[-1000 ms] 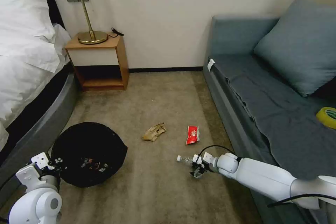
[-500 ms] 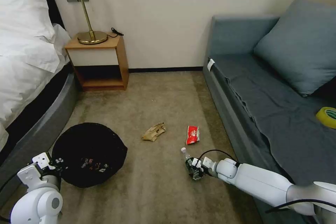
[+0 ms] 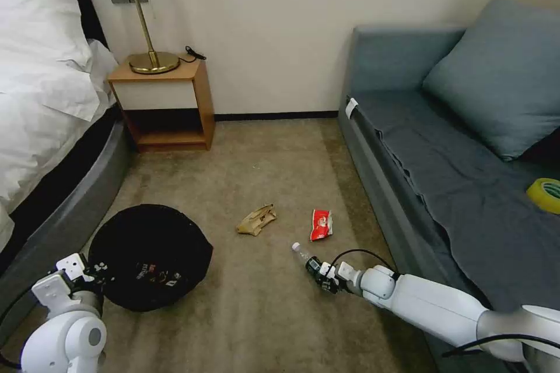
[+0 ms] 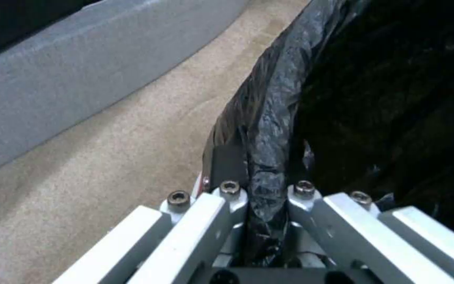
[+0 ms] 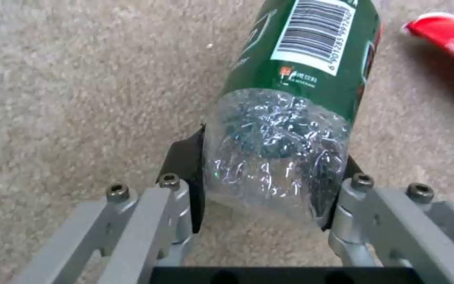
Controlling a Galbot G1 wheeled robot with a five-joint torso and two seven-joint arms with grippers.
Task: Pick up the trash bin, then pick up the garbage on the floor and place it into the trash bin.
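Two grips: left gripper (image 4: 266,197) pinches trash bin (image 3: 149,253) rim; right gripper (image 5: 269,189) clamps bottle (image 5: 290,102).

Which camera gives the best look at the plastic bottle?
The right wrist view: the bottle sits close up between the right end effector's fingers, barcode legible. The head view shows it small, cap pointing away.

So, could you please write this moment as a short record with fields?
left end effector: shut on the rim of the trash bin
right end effector: shut on the bottle, at its clear base
bottle: tilted, cap pointing away from the arm
crumpled tan paper: on the carpet
red-white wrapper: on the carpet, beside the paper
inside bin: some wrapper pieces
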